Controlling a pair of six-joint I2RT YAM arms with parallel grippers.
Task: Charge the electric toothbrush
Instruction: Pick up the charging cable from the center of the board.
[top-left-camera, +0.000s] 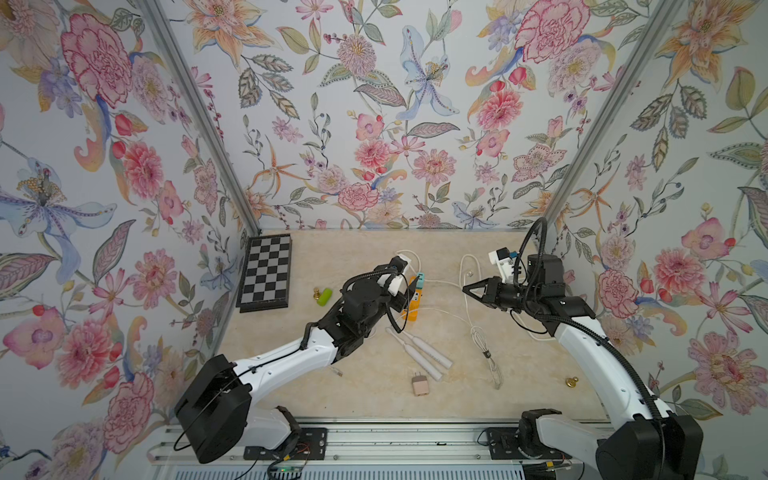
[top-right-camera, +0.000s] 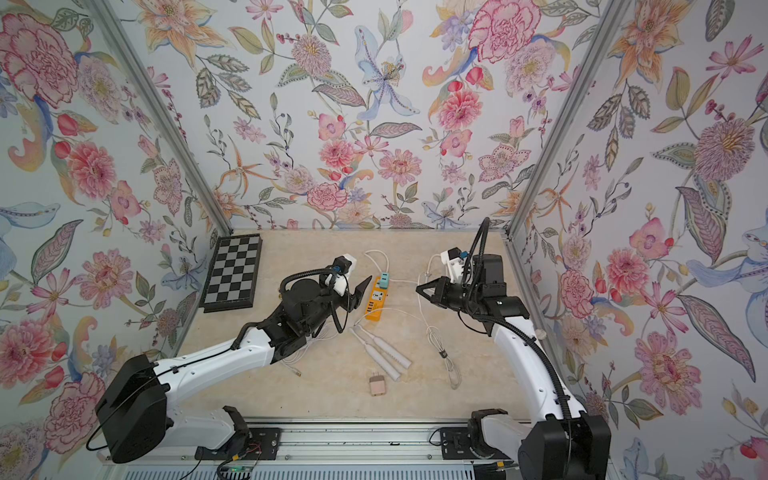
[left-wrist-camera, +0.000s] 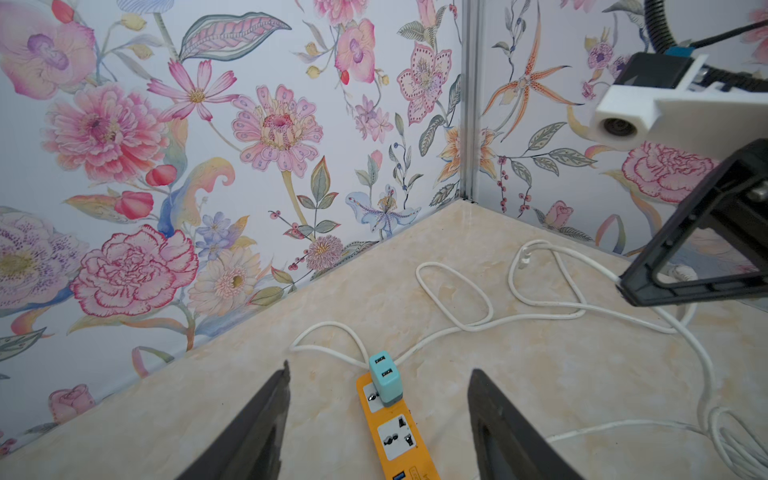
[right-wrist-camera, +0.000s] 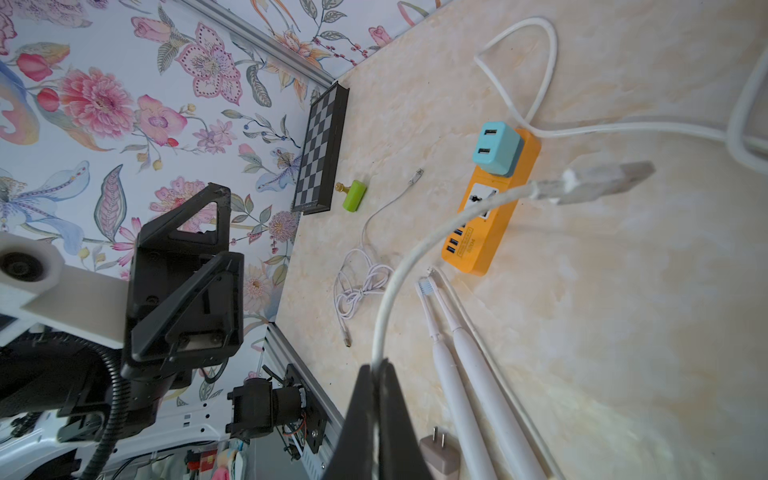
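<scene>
Right wrist view puts the right gripper (right-wrist-camera: 376, 399) nearest, its jaws pressed together on a round white cable (right-wrist-camera: 399, 282). The cable arcs up stiffly to a flat metal USB plug (right-wrist-camera: 602, 183) held off the table (right-wrist-camera: 623, 311), whose top is glossy and marbled. A boxy pink adapter (right-wrist-camera: 440, 457) with two prongs lies close by.

Beside it, two toothbrushes (right-wrist-camera: 478, 374) lie flat and side by side, with nothing gripping them. They are slim, smooth white handles tapering to small bristle heads that point toward the strip (right-wrist-camera: 505, 216). The strip is a long orange plastic bar with wall sockets and a row of blue USB ports. On its far end sits a rounded teal charger (right-wrist-camera: 498, 149) with two slots facing up.

The left gripper (top-right-camera: 361, 293) hangs over the strip with its jaws well apart and empty. Farthest off, a checkered board (right-wrist-camera: 322, 145) lies by the wall.

The step in hand looks like bringing the plug to a port. The next move calls for squaring the flat plug with a slot and pushing straight in. The grip sits well back on a bendy cable, so the plug may wander. The light strip may also slide unless the left gripper steadies it. Whether the cable's other end reaches a toothbrush I cannot tell.
</scene>
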